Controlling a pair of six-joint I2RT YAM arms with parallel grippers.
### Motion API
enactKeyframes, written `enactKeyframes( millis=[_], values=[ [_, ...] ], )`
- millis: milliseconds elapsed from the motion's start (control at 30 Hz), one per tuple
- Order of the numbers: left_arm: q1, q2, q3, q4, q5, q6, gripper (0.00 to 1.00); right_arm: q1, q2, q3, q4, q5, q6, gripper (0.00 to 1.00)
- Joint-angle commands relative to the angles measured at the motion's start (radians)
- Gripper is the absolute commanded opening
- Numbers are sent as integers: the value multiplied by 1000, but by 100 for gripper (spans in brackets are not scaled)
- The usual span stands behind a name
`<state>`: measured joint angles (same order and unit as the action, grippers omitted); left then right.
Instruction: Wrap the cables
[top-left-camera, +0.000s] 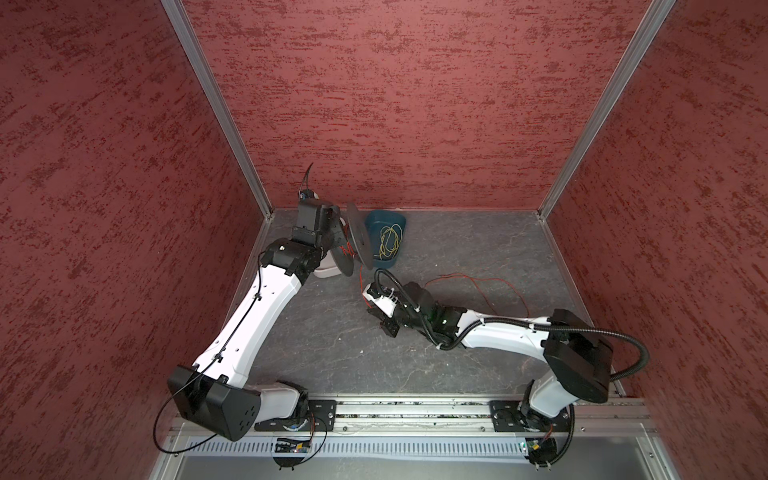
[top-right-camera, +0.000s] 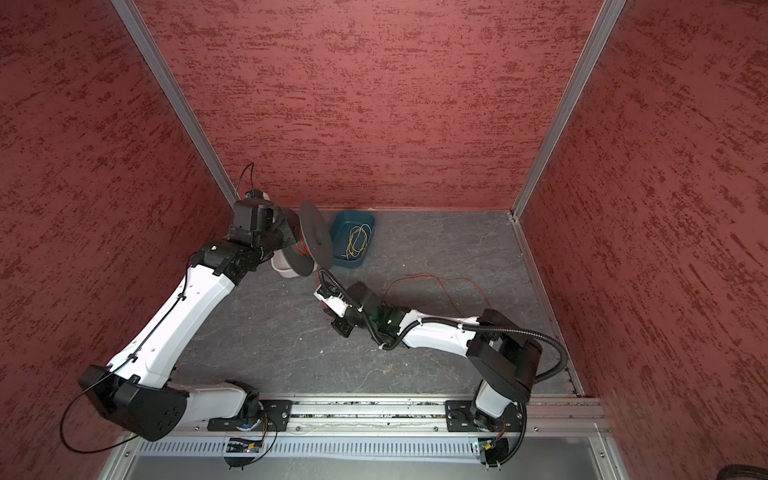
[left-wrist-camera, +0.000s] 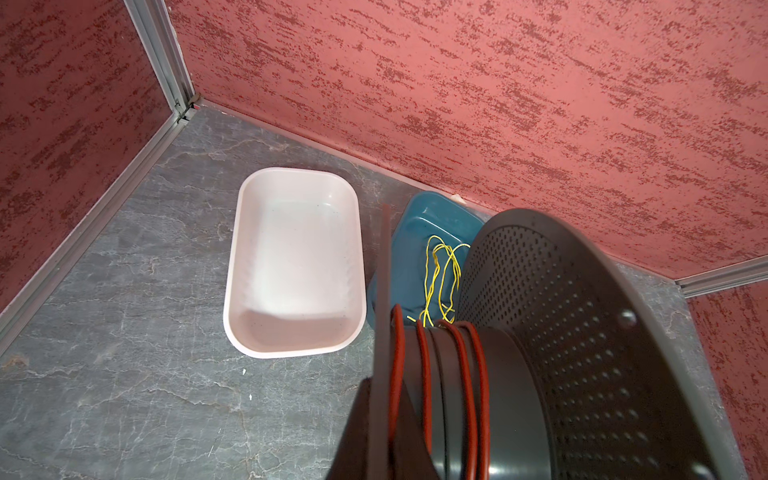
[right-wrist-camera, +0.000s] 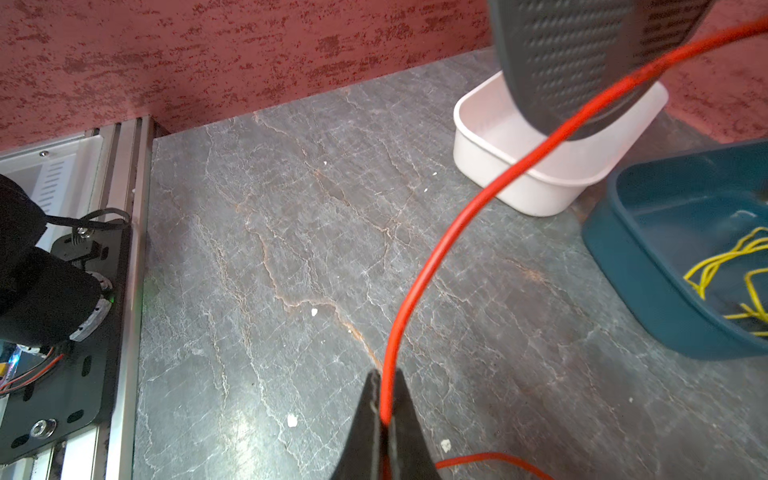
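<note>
A white plastic tray (left-wrist-camera: 233, 270) and a teal plastic tray (right-wrist-camera: 648, 286), two in all, sit by the back wall. The grey stone-look bench (top-left-camera: 328, 332) is bare between the arms. The left fingers (left-wrist-camera: 352, 432) clamp one perforated grey spool (left-wrist-camera: 582, 332) bearing four turns of thin red cable (right-wrist-camera: 436, 249). The right fingers (right-wrist-camera: 365, 415) pinch it, slack trailing on the bench.

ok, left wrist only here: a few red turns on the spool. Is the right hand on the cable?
Observer: Yes. The right hand is shut on the red cable, which curves up from it to the spool.
Operator: Much left to wind?
Observer: Yes. In both top views a long slack loop lies on the table, on the far side of the right arm.
</note>
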<state>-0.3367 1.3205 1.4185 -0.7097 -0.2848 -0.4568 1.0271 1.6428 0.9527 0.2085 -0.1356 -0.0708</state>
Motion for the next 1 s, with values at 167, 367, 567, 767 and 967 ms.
enactKeyframes(
  millis=[167,367,567,767,967],
  values=[
    [-104,62,45,33,-305,112,0,18,-64,98,-126,32,16,0],
    [-171,99,48,-8,-349,171,0,16,-134,136,-188,268,-3,1],
    [-219,84,17,-12,-313,221,0,-6,-165,155,-151,500,-3,5],
    [-252,85,-6,-24,-294,284,0,-50,-184,172,-128,664,6,7],
    [-337,86,-14,-21,-277,352,0,-134,-184,233,-191,681,2,12]
  ],
)
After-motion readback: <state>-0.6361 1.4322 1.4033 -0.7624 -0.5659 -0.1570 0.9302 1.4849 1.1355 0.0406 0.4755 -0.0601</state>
